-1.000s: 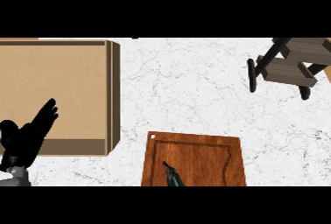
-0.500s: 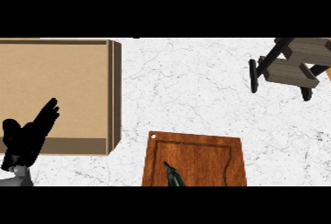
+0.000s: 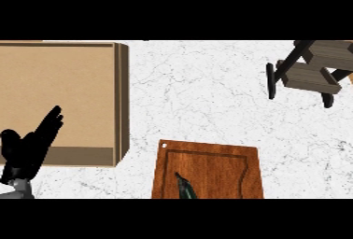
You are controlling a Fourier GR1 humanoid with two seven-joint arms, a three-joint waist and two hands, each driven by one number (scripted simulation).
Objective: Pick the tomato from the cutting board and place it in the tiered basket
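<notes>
The left hand stood at the lower left edge of the view, open, fingers straight and pointing up and slightly right, holding nothing. It showed in front of the lower left corner of a large tan box, which stretched up and to the right of it on the white marbled tabletop. To the right of that hand, beyond the box's edge, lay the wooden cutting board, reaching the lower edge of the view. A thin dark green object lay on the board's lower left part; the right hand was out of view, and whether it was open or closed could not be told, nor whether it held anything. The tomato could not be made out in this view. The tiered basket, with dark legs and grey-brown trays, stood far up and to the right of the left hand, well apart from the board.
</notes>
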